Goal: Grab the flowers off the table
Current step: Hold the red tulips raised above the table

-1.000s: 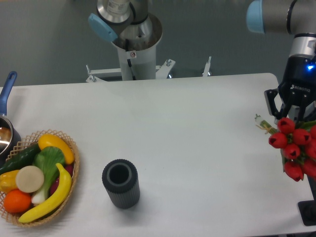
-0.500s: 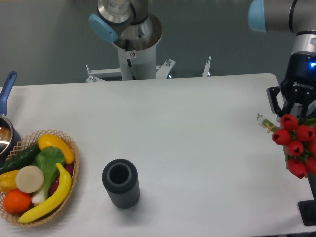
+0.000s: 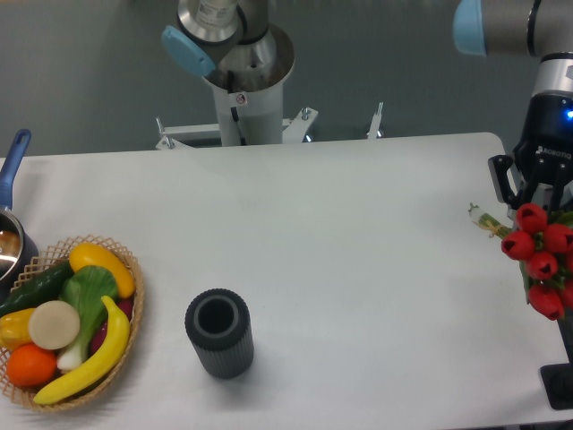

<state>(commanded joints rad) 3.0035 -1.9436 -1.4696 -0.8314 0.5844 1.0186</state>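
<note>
Red flowers (image 3: 541,260) pinched in claw (image 3: 537,199) | jaws closed on bunch | above white table (image 3: 358,224) right edge

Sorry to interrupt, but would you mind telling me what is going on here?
The arm's pincer is at the right edge of the table, holding the bunch of red tulips well above it. A dark ribbed cylinder and a basket of fruit and vegetables sit untouched to the left.
</note>
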